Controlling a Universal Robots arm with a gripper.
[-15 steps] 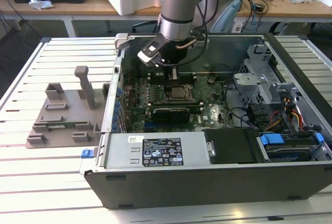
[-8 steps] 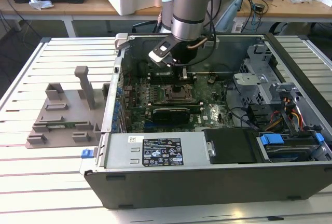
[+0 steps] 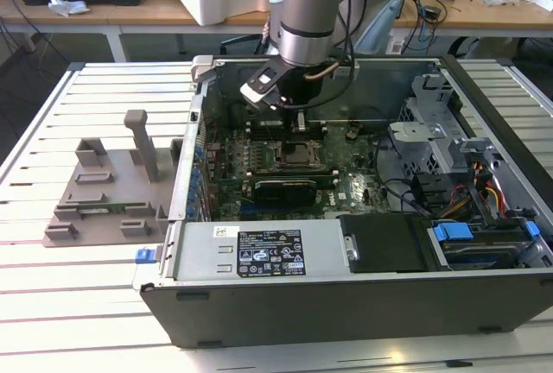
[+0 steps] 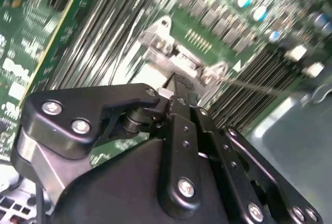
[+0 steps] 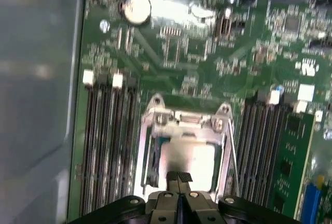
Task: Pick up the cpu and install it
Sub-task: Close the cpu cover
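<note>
The cpu (image 5: 194, 159) lies flat in the motherboard socket, its shiny silver top showing inside the metal socket frame (image 5: 155, 117). My gripper (image 5: 179, 178) is shut, with its two black fingertips pressed together and nothing between them. It hangs right over the left edge of the cpu, as seen in the exterior view; I cannot tell whether it touches. In the exterior view the gripper (image 3: 300, 124) points down into the open case above the socket (image 3: 298, 155). The second wrist view shows the gripper (image 4: 178, 83) over the socket's metal bracket (image 4: 166, 45).
Memory slots (image 5: 106, 141) flank the socket on both sides. A long black expansion card (image 3: 285, 187) lies in front of it. The power supply (image 3: 259, 252) and drive cage (image 3: 432, 123) crowd the case. A grey holder block (image 3: 112, 187) stands on the table at the exterior view's left.
</note>
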